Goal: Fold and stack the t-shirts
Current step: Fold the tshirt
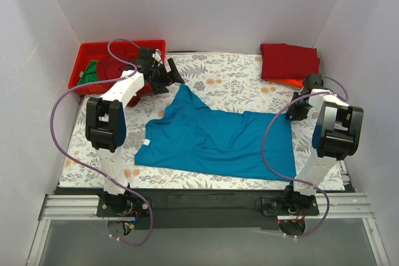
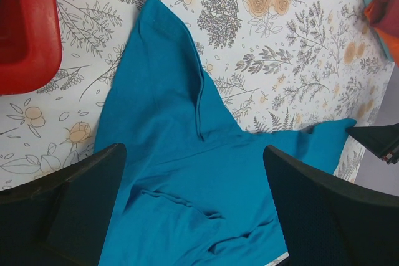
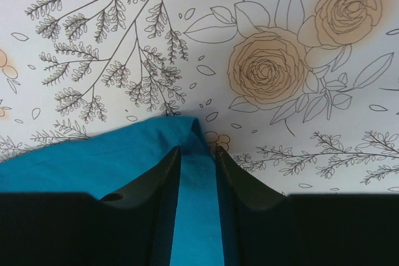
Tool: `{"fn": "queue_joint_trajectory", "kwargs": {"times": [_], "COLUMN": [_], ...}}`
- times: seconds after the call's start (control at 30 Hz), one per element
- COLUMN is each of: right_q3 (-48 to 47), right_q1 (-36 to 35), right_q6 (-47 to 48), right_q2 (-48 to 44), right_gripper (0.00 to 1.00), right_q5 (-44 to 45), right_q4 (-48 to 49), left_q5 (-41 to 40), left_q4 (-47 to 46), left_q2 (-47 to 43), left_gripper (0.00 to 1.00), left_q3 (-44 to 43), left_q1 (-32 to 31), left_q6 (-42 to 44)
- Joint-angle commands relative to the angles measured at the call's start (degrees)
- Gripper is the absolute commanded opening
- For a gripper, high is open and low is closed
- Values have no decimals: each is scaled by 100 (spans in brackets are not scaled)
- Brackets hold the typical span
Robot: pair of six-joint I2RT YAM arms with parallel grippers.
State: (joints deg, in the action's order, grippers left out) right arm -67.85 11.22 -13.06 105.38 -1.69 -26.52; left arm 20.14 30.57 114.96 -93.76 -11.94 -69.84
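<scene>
A bright teal t-shirt lies spread and wrinkled across the middle of the flowered table cover. My left gripper hangs open above the shirt's far left pointed part, its wide-apart fingers framing the teal cloth without touching it. My right gripper is down at the shirt's far right corner. In the right wrist view its narrow jaws are opening at that corner, and the cloth lies loose between the tips. A folded dark red t-shirt rests on an orange one at the back right.
A red plastic tray stands at the back left and holds green cloth and dark red cloth; its corner shows beside the left fingers. White walls close in the table on three sides.
</scene>
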Motion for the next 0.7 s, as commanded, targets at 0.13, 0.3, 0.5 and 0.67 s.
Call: {"fn": "queue_joint_trajectory", "kwargs": {"times": [0.13, 0.3, 0.5, 0.67], "right_q3": [-404, -536, -554, -448], "right_q1": [11, 11, 11, 11], "right_q6": [119, 251, 251, 260], "right_q2": [43, 246, 334, 351], "right_gripper": [37, 38, 38, 32], "right_q5": [-121, 2, -95, -121], "right_q4": [60, 95, 95, 104], "left_q5": [7, 7, 42, 16], "left_q4": [266, 266, 257, 239], "left_q2": [-474, -387, -97, 403], "left_gripper": [91, 91, 90, 89], "left_q3": [-187, -327, -547, -1012], "left_q1": [-18, -18, -36, -150], "left_q6": [94, 85, 94, 164]}}
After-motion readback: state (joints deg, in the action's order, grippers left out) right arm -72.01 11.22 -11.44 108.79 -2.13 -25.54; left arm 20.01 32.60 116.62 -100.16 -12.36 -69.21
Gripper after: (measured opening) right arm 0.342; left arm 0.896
